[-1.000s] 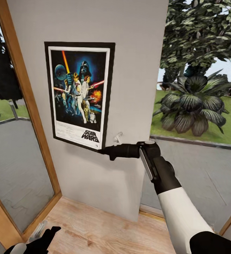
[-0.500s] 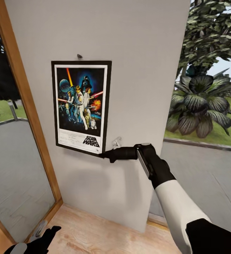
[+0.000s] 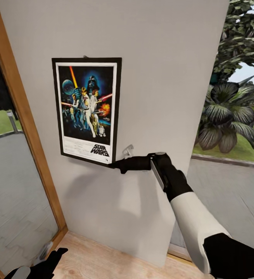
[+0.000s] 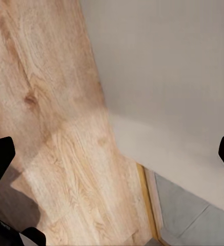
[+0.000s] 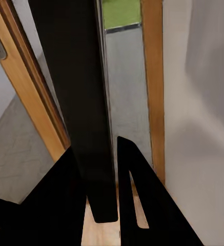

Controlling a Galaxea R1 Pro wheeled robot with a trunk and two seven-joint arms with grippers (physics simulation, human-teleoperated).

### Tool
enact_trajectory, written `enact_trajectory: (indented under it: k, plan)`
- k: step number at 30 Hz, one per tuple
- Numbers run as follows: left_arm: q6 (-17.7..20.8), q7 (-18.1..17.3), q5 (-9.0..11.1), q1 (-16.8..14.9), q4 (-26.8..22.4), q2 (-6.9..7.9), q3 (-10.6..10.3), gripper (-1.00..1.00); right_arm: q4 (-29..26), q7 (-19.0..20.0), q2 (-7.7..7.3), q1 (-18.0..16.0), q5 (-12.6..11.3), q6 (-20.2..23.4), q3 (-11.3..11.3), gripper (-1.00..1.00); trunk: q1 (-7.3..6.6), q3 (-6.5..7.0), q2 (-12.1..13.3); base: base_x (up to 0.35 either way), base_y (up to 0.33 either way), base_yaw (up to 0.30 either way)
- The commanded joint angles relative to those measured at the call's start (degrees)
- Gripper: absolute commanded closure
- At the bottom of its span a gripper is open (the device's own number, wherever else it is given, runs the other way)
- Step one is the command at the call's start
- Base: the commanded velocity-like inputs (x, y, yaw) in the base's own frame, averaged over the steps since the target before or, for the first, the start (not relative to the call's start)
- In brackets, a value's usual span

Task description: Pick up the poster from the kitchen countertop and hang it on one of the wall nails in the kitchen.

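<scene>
My right gripper (image 3: 114, 164) jaws pinch Star Wars poster (image 3: 87, 110) bottom corner, slightly off matte wall (image 3: 161, 77) | left gripper (image 4: 112, 154) jaws spread above grained wood floor (image 4: 50, 102)

The right arm (image 3: 196, 228) was rendered with a white forearm shell between black elbow and wrist segments; a grey strip was seen beside the wrist. Both grippers (image 3: 117, 166) were matte black.

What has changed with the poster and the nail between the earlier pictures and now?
The right gripper, shut on the poster's lower right corner, has lifted it up the wall. Half a second ago the nail stood clear above the frame; now the top edge reaches the nail and nearly hides it. The camera shifted too. The grasp is unchanged, and the left gripper stays low over the wooden floor.
</scene>
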Motion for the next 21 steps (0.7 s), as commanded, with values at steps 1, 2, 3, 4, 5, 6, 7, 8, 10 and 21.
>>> enact_trajectory:
  k: [1, 2, 3, 4, 5, 6, 7, 8, 10, 21]
  plan:
    - [0.3, 0.5, 0.6, 0.0, -0.2, -0.04, 0.1, -1.0, 0.1, 0.3, 0.04, -0.3, 0.5, 0.2, 0.0, 1.0, 0.03, -0.03, 0.0, 0.019, 0.005, 0.0]
    - [0.3, 0.5, 0.6, 0.0, -0.2, -0.05, 0.1, -1.0, 0.2, 0.3, 0.04, -0.4, 0.6, 0.2, 0.0, 1.0, 0.03, -0.03, 0.0, 0.015, 0.004, 0.0]
    - [0.3, 0.5, 0.6, 0.0, -0.2, -0.04, 0.1, -1.0, 0.2, 0.3, 0.04, -0.5, 0.6, -0.2, 0.0, 1.0, 0.03, -0.03, 0.0, 0.01, 0.003, 0.0]
    - [0.3, 0.5, 0.7, 0.0, -0.2, -0.03, 0.1, -1.0, 0.3, 0.2, 0.04, -0.6, 0.6, -0.6, 0.0, 1.0, 0.03, -0.03, 0.0, 0.006, 0.002, 0.0]
    - [0.3, 0.5, 0.7, 0.0, -0.2, -0.02, 0.1, -1.0, 0.3, -0.2, 0.04, -0.8, 0.7, -0.8, 0.0, 1.0, 0.03, -0.03, 0.0, 0.004, 0.001, 0.0]
    - [0.3, 0.5, 0.7, 0.0, -0.2, -0.02, 0.1, -1.0, 0.4, -0.6, 0.04, -1.0, 0.7, -0.9, 0.0, 1.0, 0.03, -0.03, 0.0, 0.003, 0.001, 0.0]
    - [0.3, 0.5, 0.7, 0.0, -0.3, -0.02, 0.1, -1.0, 0.5, -1.4, 0.04, -1.3, 0.7, -1.1, 0.0, 1.0, 0.03, -0.03, 0.0, 0.002, 0.001, 0.0]
    - [0.3, 0.5, 0.7, 0.0, -0.3, -0.02, 0.1, -1.0, 0.5, -1.7, 0.04, -1.5, 0.7, -1.1, 0.0, 1.0, 0.03, -0.03, 0.0, 0.002, 0.0, 0.0]
    - [0.3, 0.5, 0.8, -0.1, -0.3, -0.02, 0.1, -1.0, 0.6, -2.5, 0.04, -1.9, 0.7, -1.3, 0.0, 1.0, 0.03, -0.03, 0.0, 0.039, 0.014, 0.0]
    - [0.3, 0.4, 0.8, -0.1, -0.3, -0.01, 0.1, -1.0, 1.7, -3.0, 0.04, -2.4, 0.2, -0.8, -0.1, 1.0, 0.03, -0.03, 0.0, 0.199, 0.132, 0.0]
